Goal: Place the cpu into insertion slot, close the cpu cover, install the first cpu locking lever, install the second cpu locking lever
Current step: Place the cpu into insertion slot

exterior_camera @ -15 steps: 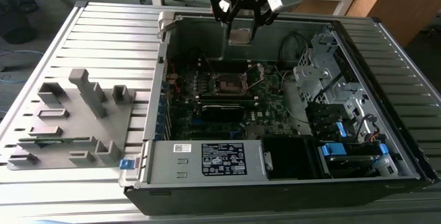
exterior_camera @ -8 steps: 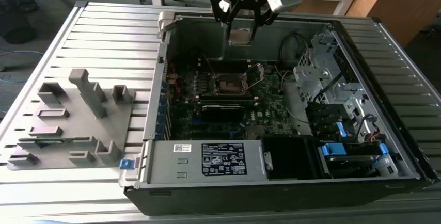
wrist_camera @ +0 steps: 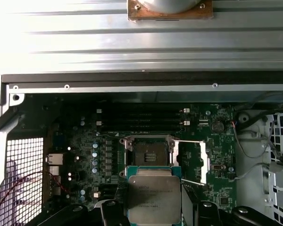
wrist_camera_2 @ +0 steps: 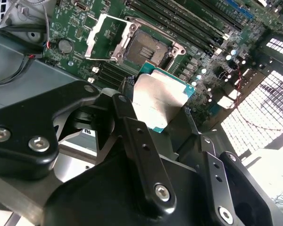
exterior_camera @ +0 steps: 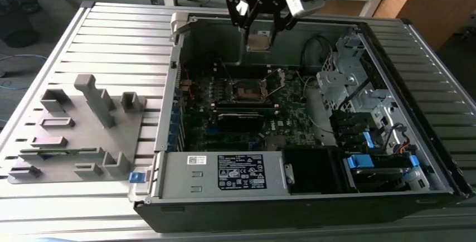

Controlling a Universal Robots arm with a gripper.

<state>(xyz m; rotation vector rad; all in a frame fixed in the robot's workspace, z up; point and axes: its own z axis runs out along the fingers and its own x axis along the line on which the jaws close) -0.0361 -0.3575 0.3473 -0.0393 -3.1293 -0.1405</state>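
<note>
Slatted counter (exterior_camera: 111, 41) carries the open case (exterior_camera: 297, 211); gripper (exterior_camera: 262, 27) pinches the cpu (wrist_camera_2: 159, 100) clear above the bare insertion slot (wrist_camera: 150, 153), cpu cover (wrist_camera: 204, 160) raised. Lowered tilted or off-centre, it could bend pins

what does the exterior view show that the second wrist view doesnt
Exterior view's own: the grey fixture block on the slatted table, and the labelled power supply at the case's near edge.
Second wrist view's own: the round coin cell, the square window of the swung-open cpu cover, and bolt heads on the gripper.
Shared: the gripper shut on the cpu, held above the empty insertion slot.
</note>
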